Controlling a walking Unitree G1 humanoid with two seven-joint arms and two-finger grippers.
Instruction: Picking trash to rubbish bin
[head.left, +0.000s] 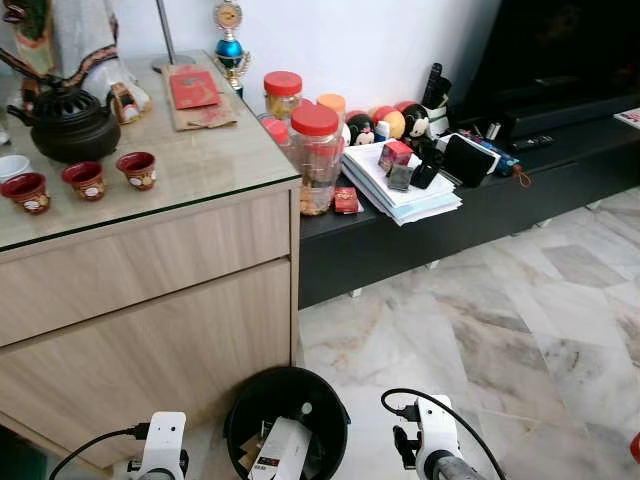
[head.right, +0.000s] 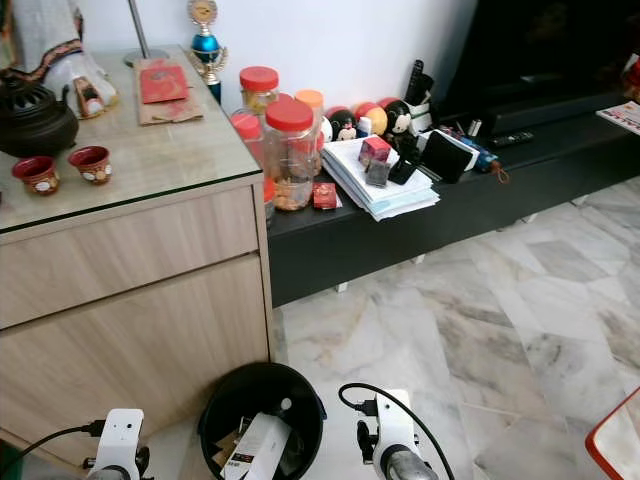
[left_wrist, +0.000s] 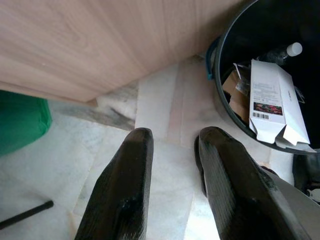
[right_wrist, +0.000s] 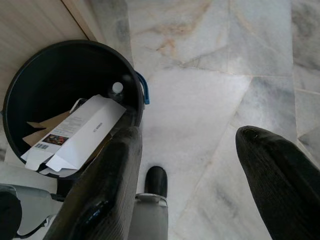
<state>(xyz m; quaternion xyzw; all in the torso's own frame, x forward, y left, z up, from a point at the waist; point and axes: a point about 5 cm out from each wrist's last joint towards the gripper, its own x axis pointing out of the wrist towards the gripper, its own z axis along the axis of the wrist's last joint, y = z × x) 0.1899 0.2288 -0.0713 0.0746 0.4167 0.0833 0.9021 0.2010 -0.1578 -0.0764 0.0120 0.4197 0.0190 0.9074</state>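
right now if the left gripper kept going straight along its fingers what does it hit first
Most likely the bare marble floor: the left gripper is open, empty and aimed down at the tiles between the wooden cabinet and the black bin. Depth is hard to judge.

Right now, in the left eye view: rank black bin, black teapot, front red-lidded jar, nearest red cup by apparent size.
1. black bin, though it sits farther from the camera than the teapot and cups.
2. front red-lidded jar and black teapot: look alike in area, the jar taller, the teapot wider; not ranked.
3. nearest red cup, clearly smallest.
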